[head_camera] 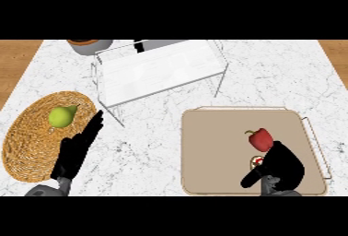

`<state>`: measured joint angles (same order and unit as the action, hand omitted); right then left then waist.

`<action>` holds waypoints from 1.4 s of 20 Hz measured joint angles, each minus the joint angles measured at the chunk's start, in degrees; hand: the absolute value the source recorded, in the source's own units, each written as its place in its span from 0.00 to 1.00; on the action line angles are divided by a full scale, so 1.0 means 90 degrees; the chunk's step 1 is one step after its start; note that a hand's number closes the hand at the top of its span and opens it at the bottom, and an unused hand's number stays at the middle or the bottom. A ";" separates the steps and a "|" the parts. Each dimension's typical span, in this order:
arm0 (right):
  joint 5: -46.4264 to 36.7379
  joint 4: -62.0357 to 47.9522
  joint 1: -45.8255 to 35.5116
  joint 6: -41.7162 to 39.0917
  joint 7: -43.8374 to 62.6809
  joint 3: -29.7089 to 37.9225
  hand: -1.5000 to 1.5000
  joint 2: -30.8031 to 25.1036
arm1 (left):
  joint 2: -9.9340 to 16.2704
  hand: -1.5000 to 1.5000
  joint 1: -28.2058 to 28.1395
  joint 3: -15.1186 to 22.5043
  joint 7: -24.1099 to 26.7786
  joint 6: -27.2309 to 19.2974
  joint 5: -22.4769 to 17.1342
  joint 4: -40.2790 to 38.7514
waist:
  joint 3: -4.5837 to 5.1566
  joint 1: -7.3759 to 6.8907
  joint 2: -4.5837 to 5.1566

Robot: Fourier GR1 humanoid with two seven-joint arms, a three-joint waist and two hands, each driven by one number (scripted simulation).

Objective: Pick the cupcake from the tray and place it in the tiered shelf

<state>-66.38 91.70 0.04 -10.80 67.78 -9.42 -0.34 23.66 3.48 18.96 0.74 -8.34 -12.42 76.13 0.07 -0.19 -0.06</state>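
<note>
head view, marble counter (285,78). a beige tray (211,138) with a thin handle on its right side sits at the lower right. on it, a red bell pepper (260,139) with a green stem lies right of centre. just below the pepper, the cupcake (258,161) shows only as a small pale and reddish sliver — the right hand (282,166) is over it and hides most of it. that hand's fingers are bent down around the cupcake, thumb to the lower left; whether the cupcake is lifted off the tray cannot be told.

the left hand (78,150) rests at the lower left with fingers straight and pointing up and right, holding nothing, its lower part over the edge of a round woven mat (27,138). a green pear (62,115) lies on the mat, near the fingertips but apart from them.

the tiered shelf (159,69) — white wire frame with a pale top panel — stands at upper centre, well apart from the tray. a grey bowl-like vessel (89,45) with a brown rim sits at the shelf's upper left, partly cut off.
</note>
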 measured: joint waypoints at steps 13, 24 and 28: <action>-0.0460 -0.0500 -0.0378 0.0135 -0.0409 0.0037 1.00 -0.0050 | -0.0180 0.50 -0.0036 -0.0352 -0.0114 0.0263 0.0279 0.0018 | 0.0040 0.0013 -0.0034; -0.0434 0.0353 -0.0817 -0.0317 -0.1675 -0.0969 1.00 -0.0125 | -0.0359 0.50 -0.0160 -0.0367 -0.0206 0.0292 0.0472 0.0168 | -0.0004 -0.0053 -0.0009; -0.0046 0.1081 -0.1010 -0.0788 -0.2482 -0.1452 1.00 -0.0293 | -0.0390 0.50 -0.0126 -0.0397 -0.0274 0.0264 0.0504 0.0181 | -0.0007 -0.0007 -0.0017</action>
<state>-66.79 101.43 -9.05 -17.89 45.44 -22.49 -2.98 20.15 2.35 15.39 -1.72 -5.96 -7.89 77.76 0.01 -0.26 -0.21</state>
